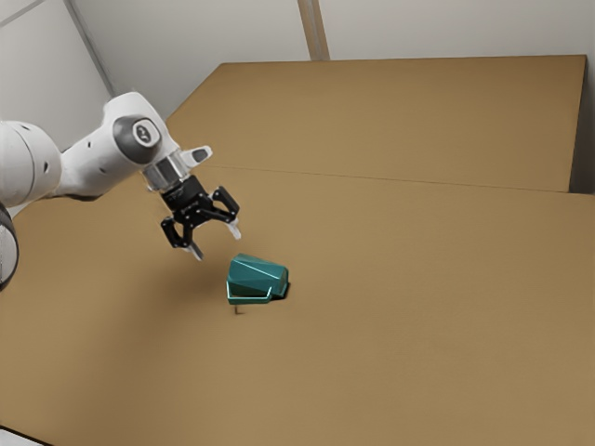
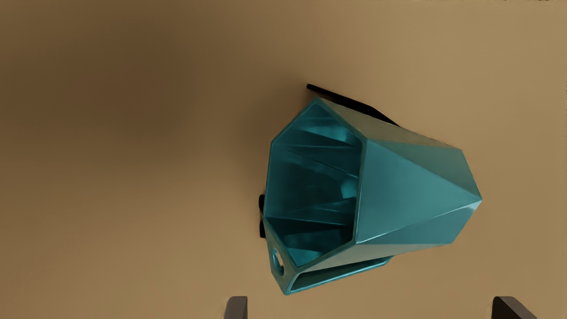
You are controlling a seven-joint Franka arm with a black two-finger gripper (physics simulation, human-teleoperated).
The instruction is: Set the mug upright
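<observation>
Arm (image 1: 88,169) in from left edge of exterior view. Pincer (image 1: 217,243) left of center, spread, nothing between fingers, angled down toward mug, not touching; likely kept wide to fit round the body. Mug (image 1: 258,277) near center, on its side on the surface (image 1: 418,325), not upright. Mouth faces left, base right; flat facets probably stop it rolling. Handle (image 2: 339,278) along its lower side in exterior view, maybe bracing it too.

Yeah, couldn't read any text or numbers, tbh. The white-and-grey jointed robot arm (image 1: 98,165) had a small round mark (image 1: 143,133) on it, too tiny to make out.
</observation>
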